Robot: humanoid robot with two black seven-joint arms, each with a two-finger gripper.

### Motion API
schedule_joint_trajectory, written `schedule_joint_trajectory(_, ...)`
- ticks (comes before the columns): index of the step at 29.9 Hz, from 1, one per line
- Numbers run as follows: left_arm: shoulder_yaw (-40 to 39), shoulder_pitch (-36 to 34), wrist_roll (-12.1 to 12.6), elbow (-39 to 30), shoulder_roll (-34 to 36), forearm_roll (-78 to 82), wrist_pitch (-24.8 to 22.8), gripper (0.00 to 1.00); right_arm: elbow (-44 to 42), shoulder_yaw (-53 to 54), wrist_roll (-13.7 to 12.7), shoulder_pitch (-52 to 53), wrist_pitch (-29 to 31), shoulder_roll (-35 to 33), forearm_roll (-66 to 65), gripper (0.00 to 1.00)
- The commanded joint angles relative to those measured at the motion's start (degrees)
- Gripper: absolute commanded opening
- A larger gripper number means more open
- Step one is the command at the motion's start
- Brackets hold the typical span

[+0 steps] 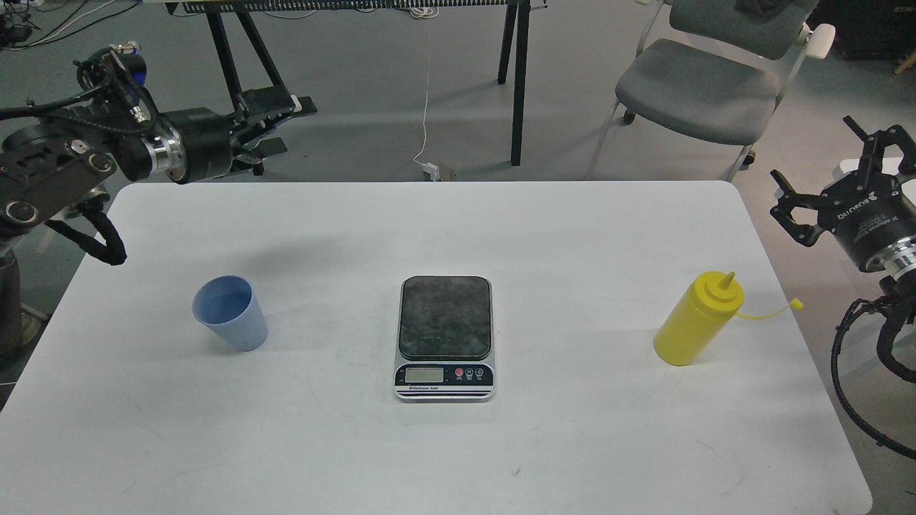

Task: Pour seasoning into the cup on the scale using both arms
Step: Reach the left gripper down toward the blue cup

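Note:
The light-blue ribbed cup (230, 312) stands upright on the white table (458, 458) at the left. The scale (444, 336) lies in the middle, its dark plate bare and its display facing me. The yellow seasoning bottle (698, 320) stands upright at the right, its nozzle uncapped and its cap strap hanging out to the right. My left gripper (285, 129) hovers beyond the table's far left edge, open and empty, well behind the cup. My right gripper (816, 168) hangs off the table's right edge, open and empty, above and to the right of the bottle.
A grey chair (701, 86) stands behind the table's far right corner. Black trestle legs (517, 79) and a white cable stand on the floor behind the table. Cup, scale and bottle stand well apart in a row.

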Motion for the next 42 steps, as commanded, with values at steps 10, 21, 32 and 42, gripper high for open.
schedule_joint_trajectory(10,3.3,2.7,-5.2,-5.4,7.4,14.2,0.0,1.00,0.1,0.0,0.0,0.0,0.0,-0.1,0.0,0.99)
schedule_joint_trajectory(21,5.0,4.8,-6.3,-5.8,9.3,24.1,0.0,0.96,0.4,0.0,0.0,-0.2,0.0,-0.1,-0.1,0.99)
schedule_joint_trajectory(32,5.0,5.7,-6.3,-4.8,13.2,27.3,0.0,0.95,0.5,-0.1,0.0,-0.2,0.0,0.0,-0.1,0.99)
schedule_joint_trajectory(42,5.0,9.9,-6.3,-4.9,14.6,31.7,0.0,0.95,0.5,0.0,0.1,-0.2,0.0,-0.1,-0.1,0.99)
